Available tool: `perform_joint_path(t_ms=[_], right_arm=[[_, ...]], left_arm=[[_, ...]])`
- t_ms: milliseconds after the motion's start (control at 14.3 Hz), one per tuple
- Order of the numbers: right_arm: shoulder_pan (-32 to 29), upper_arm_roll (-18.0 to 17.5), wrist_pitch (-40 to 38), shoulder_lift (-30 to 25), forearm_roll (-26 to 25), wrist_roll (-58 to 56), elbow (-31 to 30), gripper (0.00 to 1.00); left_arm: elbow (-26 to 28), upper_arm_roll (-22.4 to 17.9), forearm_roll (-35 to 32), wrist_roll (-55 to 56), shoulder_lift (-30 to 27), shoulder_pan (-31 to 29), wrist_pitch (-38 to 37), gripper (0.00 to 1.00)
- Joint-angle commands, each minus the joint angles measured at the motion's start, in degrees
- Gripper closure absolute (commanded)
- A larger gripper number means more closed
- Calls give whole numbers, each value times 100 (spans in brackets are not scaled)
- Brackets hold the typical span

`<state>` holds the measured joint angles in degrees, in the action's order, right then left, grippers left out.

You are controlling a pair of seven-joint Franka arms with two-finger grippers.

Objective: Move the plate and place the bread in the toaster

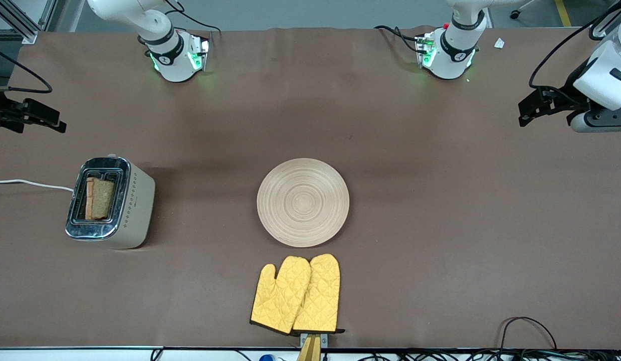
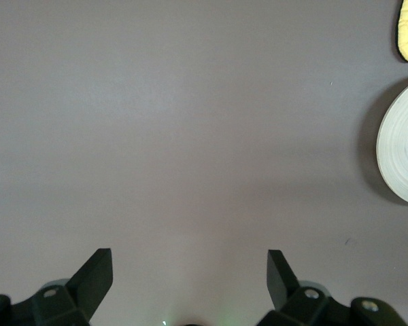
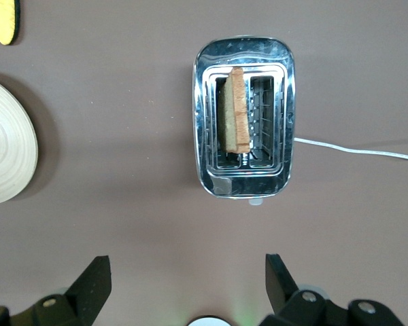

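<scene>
Bread (image 1: 99,198) stands in a slot of the toaster (image 1: 111,203) near the right arm's end of the brown table (image 1: 440,225); plate (image 1: 303,202) sits mid-table, yellow oven mitts (image 1: 296,295) toward the front edge. Left wrist view: left gripper (image 2: 189,272) spread over bare cloth. Right wrist view: right gripper (image 3: 188,275) spread above the toaster. Task looks unfinished; the right arm moves.
</scene>
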<state>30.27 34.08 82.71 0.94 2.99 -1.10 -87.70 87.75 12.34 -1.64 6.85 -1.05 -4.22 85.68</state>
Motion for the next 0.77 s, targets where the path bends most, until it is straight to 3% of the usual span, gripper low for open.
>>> perform_joint_path(t_ms=[0,558,698], right_arm=[[347,-85,78,-261,-211,435,-152,0],[174,-164,34,-103,-264,691,482,0],[-465,-750,43,-103,-273,655,499,0]], left_arm=[[-38,15,6,-87,-70,-53,1,0],[-74,15,-3,-122,-35,-62,1,0],[-74,15,-3,-131,-26,-62,1,0]])
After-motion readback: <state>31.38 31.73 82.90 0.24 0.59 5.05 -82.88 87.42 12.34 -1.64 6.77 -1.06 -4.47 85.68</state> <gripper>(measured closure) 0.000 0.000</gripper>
